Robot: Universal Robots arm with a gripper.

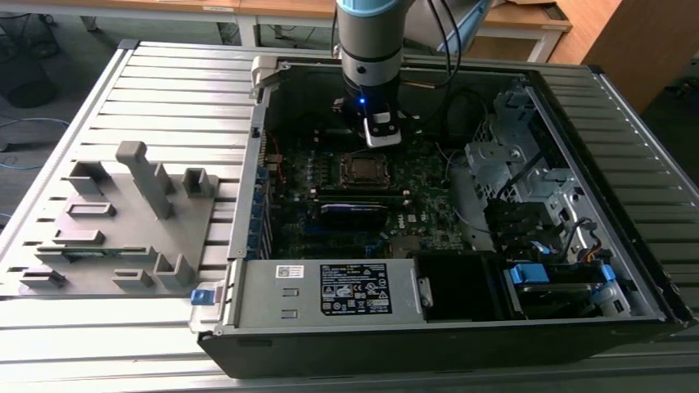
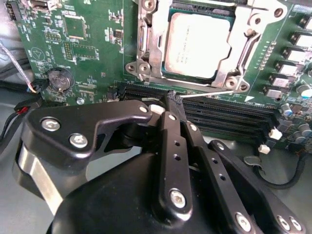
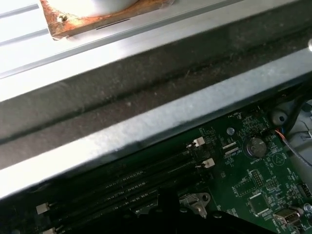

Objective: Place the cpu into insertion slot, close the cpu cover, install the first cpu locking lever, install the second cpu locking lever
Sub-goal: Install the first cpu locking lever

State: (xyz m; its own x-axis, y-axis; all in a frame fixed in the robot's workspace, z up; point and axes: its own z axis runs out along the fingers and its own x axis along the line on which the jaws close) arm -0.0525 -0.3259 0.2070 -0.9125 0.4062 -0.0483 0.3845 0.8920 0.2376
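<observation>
One cpu (image 2: 197,44), a dull grey square, sits in the insertion slot (image 2: 195,6), with the single silver cpu cover (image 2: 145,46) framing it. The gripper (image 2: 171,100) has its two black fingers pressed together, tips against one thin lever (image 2: 209,92). The open computer case (image 1: 437,348) lies on a slatted metal table (image 1: 164,90), with wooden desks (image 1: 284,6) behind.

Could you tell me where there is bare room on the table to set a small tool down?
The slatted table is bare above the grey fixture tray in the exterior view, left of the computer case, and in the strip below the tray. Inside the case is crowded: the gripper hangs by the cpu, cables beside it.
</observation>
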